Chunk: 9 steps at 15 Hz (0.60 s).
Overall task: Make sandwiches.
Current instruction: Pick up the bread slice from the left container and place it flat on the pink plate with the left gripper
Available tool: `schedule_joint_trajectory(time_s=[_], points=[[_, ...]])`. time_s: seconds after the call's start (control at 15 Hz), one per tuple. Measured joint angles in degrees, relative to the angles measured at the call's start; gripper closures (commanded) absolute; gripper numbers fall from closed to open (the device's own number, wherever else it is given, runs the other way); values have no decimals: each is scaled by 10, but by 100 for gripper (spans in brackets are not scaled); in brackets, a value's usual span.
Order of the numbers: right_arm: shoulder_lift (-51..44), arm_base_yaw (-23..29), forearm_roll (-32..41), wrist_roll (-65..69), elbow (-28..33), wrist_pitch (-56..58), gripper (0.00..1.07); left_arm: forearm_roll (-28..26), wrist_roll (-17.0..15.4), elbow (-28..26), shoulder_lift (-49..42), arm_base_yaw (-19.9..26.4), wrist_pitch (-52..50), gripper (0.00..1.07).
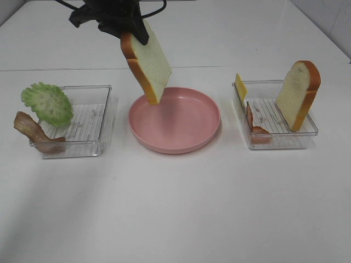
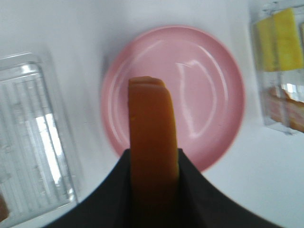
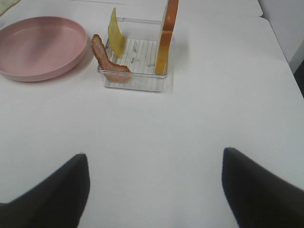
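Hovering tilted just above the pink plate (image 1: pixel 186 129): 1 bread slice (image 1: pixel 148 63) pinched in the left gripper (image 1: pixel 130 30). Right gripper (image 3: pixel 154 183) gaping, empty, well apart from the plate. Probably laying the base; next, lowering flat and letting go.

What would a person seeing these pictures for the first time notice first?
A bread slice hangs tilted above the pink plate in the middle, clamped by the left gripper. A second bread slice stands on edge in the right tray, and a green lettuce leaf leans on the left tray.
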Motion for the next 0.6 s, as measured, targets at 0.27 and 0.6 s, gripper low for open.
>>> schedule_joint_trajectory(time_s=[0.27, 0.6], points=[[0, 0, 0, 0, 0, 0, 34, -110, 58, 0, 73, 0, -26, 107], [0, 0, 0, 0, 0, 0, 34, -184, 99, 0, 135, 0, -66, 107]])
